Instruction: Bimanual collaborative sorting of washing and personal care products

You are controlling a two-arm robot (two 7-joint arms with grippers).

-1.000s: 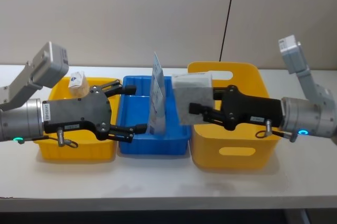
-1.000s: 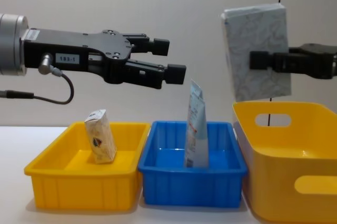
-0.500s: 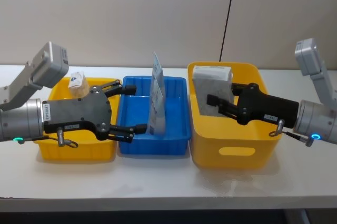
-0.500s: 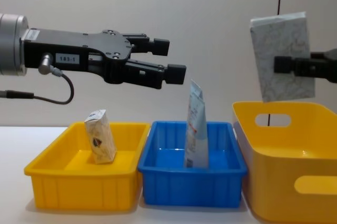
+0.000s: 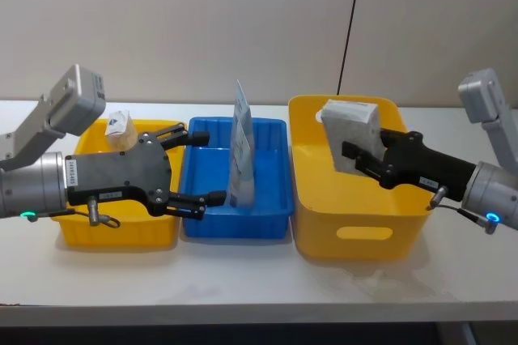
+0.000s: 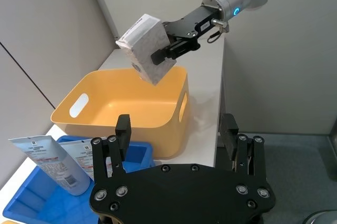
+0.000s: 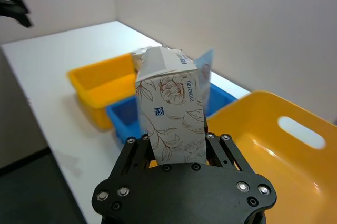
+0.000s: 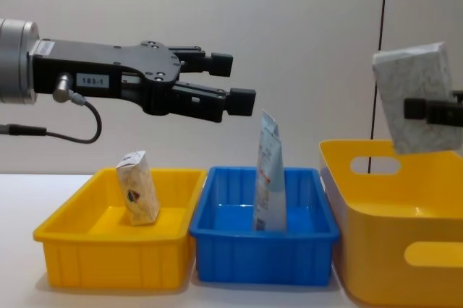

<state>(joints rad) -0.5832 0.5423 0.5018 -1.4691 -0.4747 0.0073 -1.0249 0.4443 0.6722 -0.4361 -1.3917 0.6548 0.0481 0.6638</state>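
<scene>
**Right gripper and load.** Your right gripper (image 5: 350, 160) is clamping the large pale grey-green marbled soft pack (image 5: 350, 130), which is sitting pinched between its fingers. The gripper is holding the pack tilted in the air over the opening of the tall yellow bin (image 5: 356, 236). In the chest view the pack's lower edge is hanging near rim level. The right arm is reaching in from the right across that bin.

**Left gripper.** Your left gripper (image 5: 206, 167) is hovering with its fingers spread apart and gripping nothing. It is pointing rightward above the place where the low yellow bin (image 5: 113, 232) is meeting the blue bin (image 5: 235, 223).

**Sorted items.** Two light-blue-and-white tubes are standing upright inside the blue bin. The small cream packet with dark round logo (image 5: 120, 129) is standing slightly tilted inside the low yellow bin, toward its far side.

**Layout.** The three bins are sitting side by side on the white table (image 5: 243, 288), with the low yellow bin at left, the blue bin in the middle and the tall yellow bin at right.
</scene>
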